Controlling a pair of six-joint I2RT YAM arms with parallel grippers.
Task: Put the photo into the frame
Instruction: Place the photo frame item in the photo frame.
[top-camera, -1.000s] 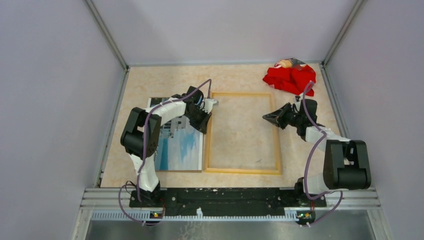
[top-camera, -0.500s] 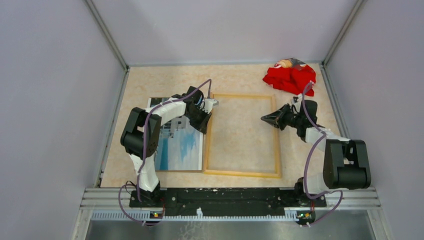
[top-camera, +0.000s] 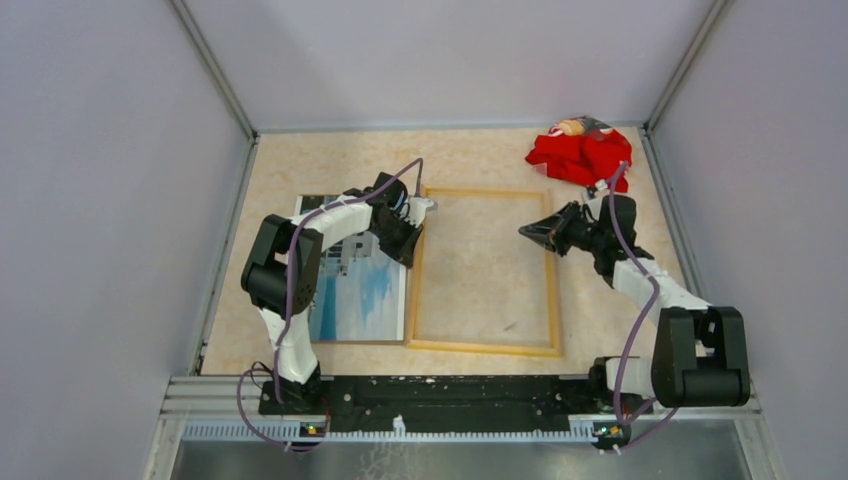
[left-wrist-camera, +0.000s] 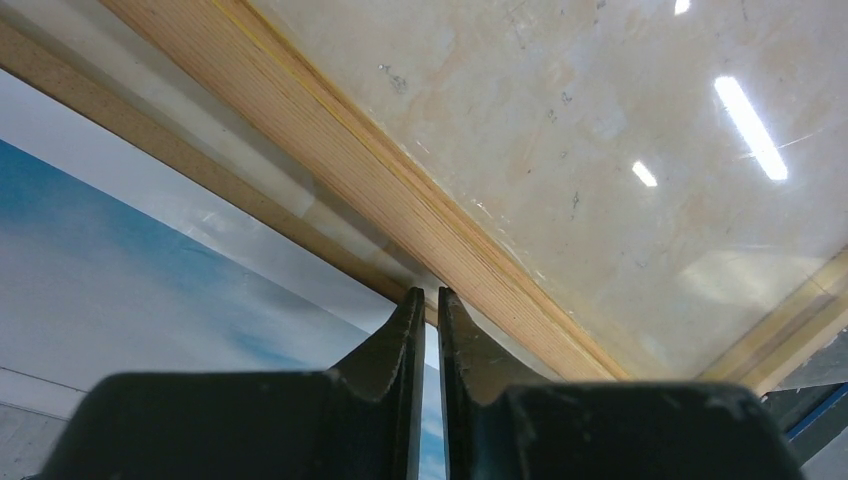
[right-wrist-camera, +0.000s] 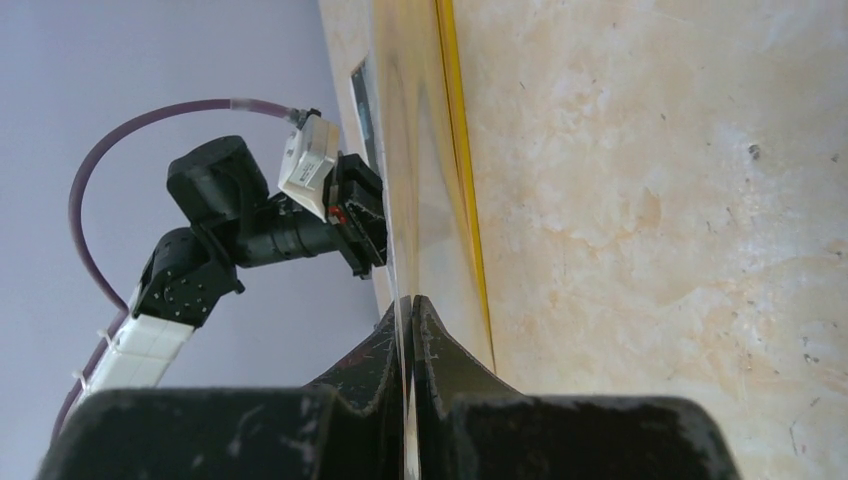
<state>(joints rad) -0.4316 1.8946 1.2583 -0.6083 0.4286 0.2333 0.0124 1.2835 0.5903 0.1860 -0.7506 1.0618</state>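
From above, the photo (top-camera: 365, 295) lies left of the frame (top-camera: 485, 344), outside it; left wrist: your left gripper (left-wrist-camera: 428, 292), nearly closed, hold unclear, may shove the frame's rail; right wrist: your right gripper (right-wrist-camera: 409, 298), clamped on a clear sheet (right-wrist-camera: 415, 200) by its edge, may drop it.

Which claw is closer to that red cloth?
Right. The right gripper is at the right rail of the frame, near the red cloth; the left gripper is at its left rail.
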